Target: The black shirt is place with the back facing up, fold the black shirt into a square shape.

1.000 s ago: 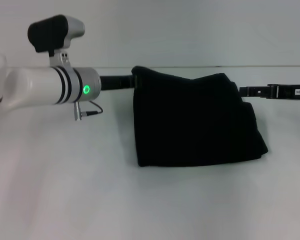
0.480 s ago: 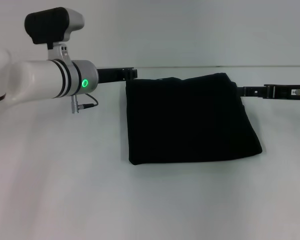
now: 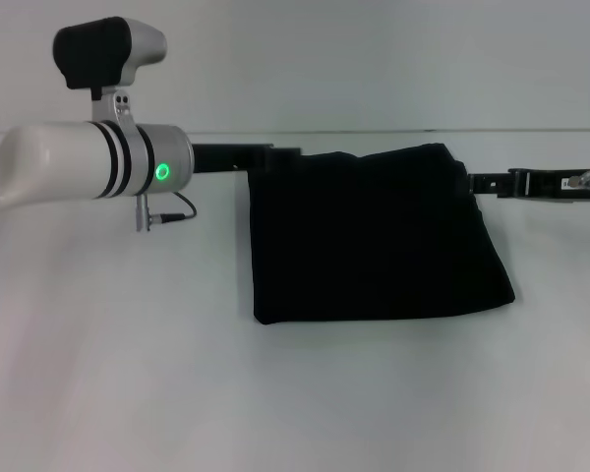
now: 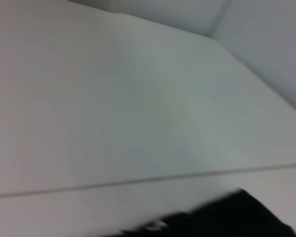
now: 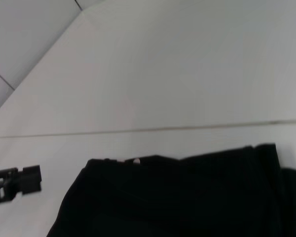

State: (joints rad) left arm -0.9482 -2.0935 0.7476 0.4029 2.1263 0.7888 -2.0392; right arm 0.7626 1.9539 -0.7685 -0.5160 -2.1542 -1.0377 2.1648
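the black shirt [image 3: 379, 236] lies on the white bench [image 3: 275, 393] as a folded, roughly square block, a little wider at its near edge than at the far one. its far edge sits close to the back edge of the bench, where the pale wall [image 3: 374, 59] begins. the near edge is a straight fold line, and the near right corner bulges slightly outward.

the left arm [image 3: 88, 162] reaches across from the left side, white with a green light on its wrist and a black-topped camera block above. the left hand [image 3: 265, 157] is at the shirt's far left corner, held above the cloth; black fingers against black cloth, so i cannot tell whether they are apart or together.

the right hand [image 3: 482, 182] comes in low from the right and its tip hovers above the shirt's far right corner. its fingers there are thin and dark, and i cannot tell whether they are apart or together.

in the right wrist view the shirt [image 5: 187, 197] fills the lower part, with its layered edge showing at one side, and the left hand [image 5: 19, 182] shows farther off, just beside the opposite corner with a small gap of bench between. in the left wrist view only a blurred dark patch of the shirt [image 4: 237, 217] shows against the bench and wall.
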